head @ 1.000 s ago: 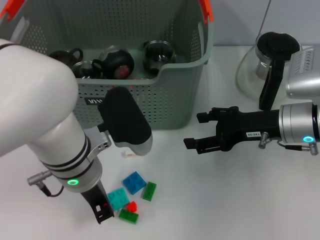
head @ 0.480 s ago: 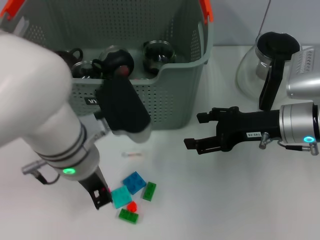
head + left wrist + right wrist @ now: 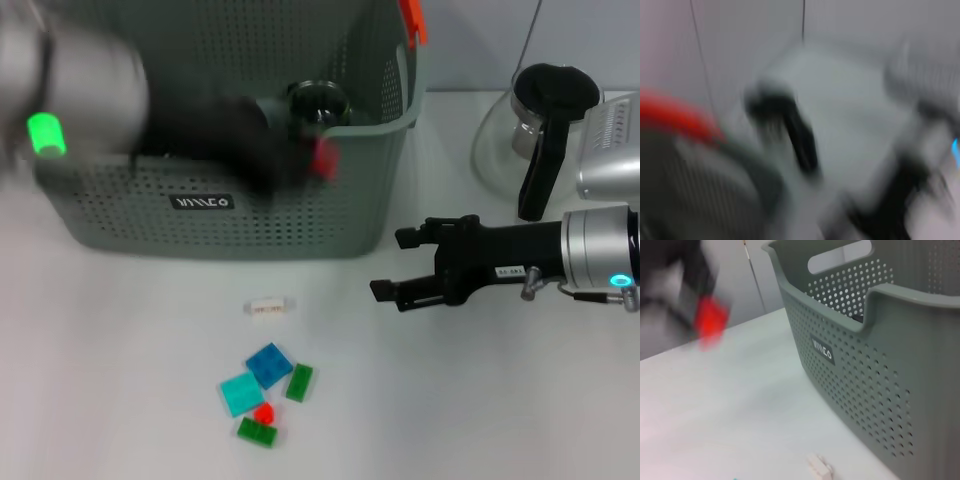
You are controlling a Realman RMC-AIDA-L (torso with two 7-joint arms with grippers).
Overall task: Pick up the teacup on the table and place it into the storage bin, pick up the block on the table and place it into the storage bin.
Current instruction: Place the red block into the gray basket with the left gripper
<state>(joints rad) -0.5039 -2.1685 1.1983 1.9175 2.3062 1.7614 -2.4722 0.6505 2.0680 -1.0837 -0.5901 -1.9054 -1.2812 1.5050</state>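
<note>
- Since a second ago: left arm swung up from the desk (image 3: pixel 120 380) by the loose blocks to the front wall of the storage bin (image 3: pixel 300 215); now a motion-blurred streak there.
- Left gripper (image 3: pixel 300 160): a red block (image 3: pixel 323 158) shows at its tip, at the notched front rim of the bin. Its jaws are nearly closed, holding the block; left wrist view too blurred to read.
- Right gripper (image 3: pixel 405 265): jaws parted, holding nothing, above the desk, right of the bin.
- Dark teacups (image 3: pixel 318 103) lie inside the bin.
- Desk: blue block (image 3: pixel 268 364), teal block (image 3: pixel 240 394), two green blocks (image 3: pixel 298 382), small white piece (image 3: pixel 268 307).
- Glass carafe (image 3: pixel 530 130) stands behind the right arm.
</note>
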